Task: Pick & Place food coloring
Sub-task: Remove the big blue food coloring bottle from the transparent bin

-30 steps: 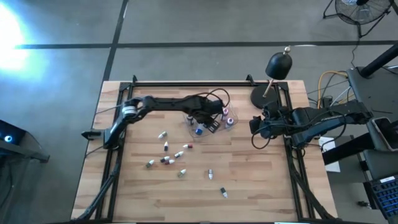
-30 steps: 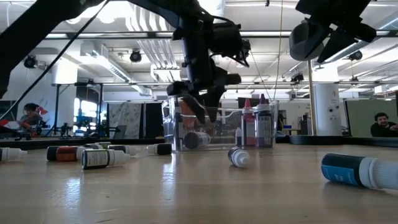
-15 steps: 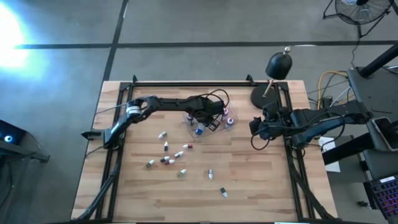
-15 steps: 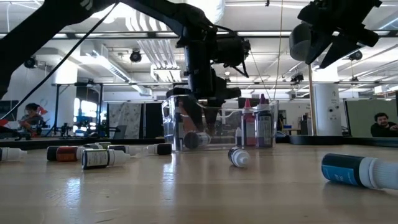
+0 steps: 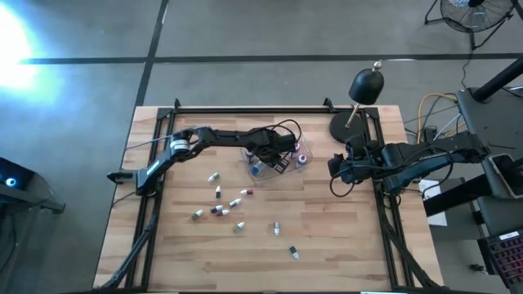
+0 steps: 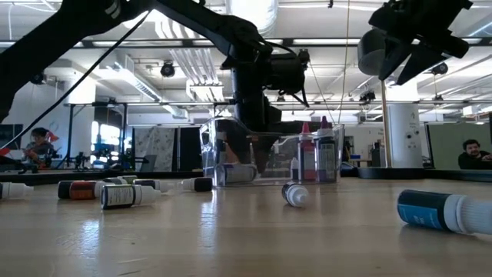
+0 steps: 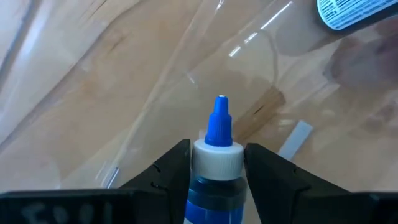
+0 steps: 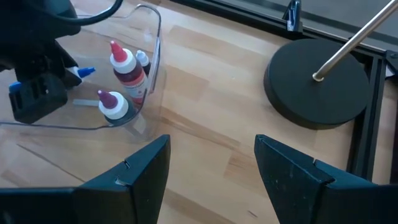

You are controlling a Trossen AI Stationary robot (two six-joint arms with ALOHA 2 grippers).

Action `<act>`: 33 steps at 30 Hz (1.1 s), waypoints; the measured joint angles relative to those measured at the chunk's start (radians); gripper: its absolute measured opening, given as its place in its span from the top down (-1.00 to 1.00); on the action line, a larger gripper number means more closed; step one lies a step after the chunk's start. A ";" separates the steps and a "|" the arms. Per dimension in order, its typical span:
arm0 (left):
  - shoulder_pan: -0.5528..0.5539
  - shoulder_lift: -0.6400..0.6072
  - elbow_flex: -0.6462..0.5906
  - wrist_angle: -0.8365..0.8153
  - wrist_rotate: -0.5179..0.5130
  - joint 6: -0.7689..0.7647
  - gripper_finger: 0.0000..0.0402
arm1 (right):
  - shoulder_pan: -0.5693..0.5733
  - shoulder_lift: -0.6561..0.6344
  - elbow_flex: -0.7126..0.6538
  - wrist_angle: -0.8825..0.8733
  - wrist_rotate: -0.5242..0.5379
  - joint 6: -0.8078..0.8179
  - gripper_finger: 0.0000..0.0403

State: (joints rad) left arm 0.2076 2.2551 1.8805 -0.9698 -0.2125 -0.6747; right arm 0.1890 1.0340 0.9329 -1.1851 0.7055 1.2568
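My left claw (image 7: pixel 216 168) clamped on blue-tipped bottle (image 7: pixel 214 163), held inside clear tub (image 5: pixel 278 157) at worktop (image 5: pixel 327 237) rear centre. Three capped bottles (image 8: pixel 123 70) stand upright in tub. I count about ten loose bottles (image 5: pixel 219 193) lying on worktop nearer front. My right claw (image 8: pixel 211 168) wide, empty, waiting near lamp base (image 8: pixel 317 84).

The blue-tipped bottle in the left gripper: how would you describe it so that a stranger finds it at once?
Find the clear plastic tub near the far middle of the wooden table. The left gripper reaches into it, shut on a small bottle. Unlike the upright bottles with red and pink caps at the tub's wall, it has a blue tip and lies between dark fingers.
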 joint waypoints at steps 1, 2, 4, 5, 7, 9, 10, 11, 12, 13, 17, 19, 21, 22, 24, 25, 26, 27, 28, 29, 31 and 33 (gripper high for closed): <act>0.000 0.000 0.000 0.001 0.000 0.005 0.36 | 0.000 0.000 0.000 -0.003 0.000 0.000 -0.12; 0.001 0.000 -0.001 0.001 0.002 0.008 0.36 | 0.000 0.000 0.000 -0.007 0.000 0.000 -0.12; 0.001 0.000 -0.002 0.001 0.003 0.011 0.36 | 0.000 0.000 0.000 -0.014 0.000 0.000 -0.12; 0.001 0.000 -0.002 0.002 0.003 0.015 0.36 | 0.000 0.000 0.000 -0.014 0.000 0.000 -0.12; 0.001 0.000 -0.002 0.002 0.003 0.022 0.36 | 0.000 0.000 0.000 -0.015 0.000 0.002 -0.12; 0.001 0.000 -0.002 0.003 0.005 0.028 0.37 | 0.000 0.000 0.000 -0.016 0.000 0.005 -0.12; 0.001 0.000 -0.002 0.004 0.005 0.032 0.38 | 0.000 0.000 0.000 -0.016 0.000 0.005 -0.12; 0.001 0.000 -0.002 0.005 0.005 0.036 0.39 | 0.000 0.000 0.000 -0.016 0.000 0.005 -0.12; 0.002 0.001 -0.002 0.005 0.005 0.039 0.41 | 0.000 0.000 0.000 -0.016 0.000 0.005 -0.12; 0.002 0.001 -0.002 0.005 0.006 0.041 0.44 | 0.000 0.000 0.000 -0.016 0.000 0.005 -0.12; 0.002 0.001 -0.002 0.007 0.006 0.045 0.56 | 0.000 0.000 0.000 -0.016 0.000 0.008 -0.12; 0.002 0.002 -0.002 0.006 0.006 0.046 0.61 | 0.000 0.000 0.000 -0.016 0.000 0.008 -0.12; 0.002 0.002 0.000 0.002 0.006 0.046 0.63 | 0.000 0.000 0.000 -0.016 0.000 0.008 -0.12; 0.002 0.002 0.002 -0.001 0.006 0.047 0.63 | 0.000 0.000 0.000 -0.017 0.000 0.008 -0.12; 0.001 0.002 0.009 -0.012 0.009 0.047 0.64 | 0.000 0.000 0.000 -0.017 0.001 0.008 -0.12; 0.000 0.000 0.014 -0.018 0.008 0.047 0.64 | 0.000 0.000 0.000 -0.017 0.000 0.008 -0.12; -0.001 -0.005 0.016 -0.020 0.001 0.047 0.64 | 0.000 0.000 0.000 -0.019 0.001 0.008 -0.12; -0.003 -0.008 0.020 -0.022 -0.010 0.047 0.64 | 0.000 0.000 0.000 -0.021 0.001 0.008 -0.12; -0.004 -0.014 0.028 -0.024 -0.021 0.048 0.65 | 0.000 0.000 0.000 -0.021 0.001 0.008 -0.12; -0.006 -0.024 0.034 -0.025 -0.033 0.048 0.65 | 0.000 0.000 0.000 -0.021 0.001 0.008 -0.12; -0.008 -0.050 0.039 -0.025 -0.055 0.047 0.65 | 0.000 0.000 0.000 -0.022 0.002 0.007 -0.12; -0.011 -0.080 0.047 -0.024 -0.083 0.045 0.65 | 0.000 0.000 0.000 -0.024 0.008 0.003 -0.12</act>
State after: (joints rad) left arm 0.1965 2.1747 1.9274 -0.9935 -0.2956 -0.6300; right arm 0.1894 1.0340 0.9329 -1.2090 0.7137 1.2598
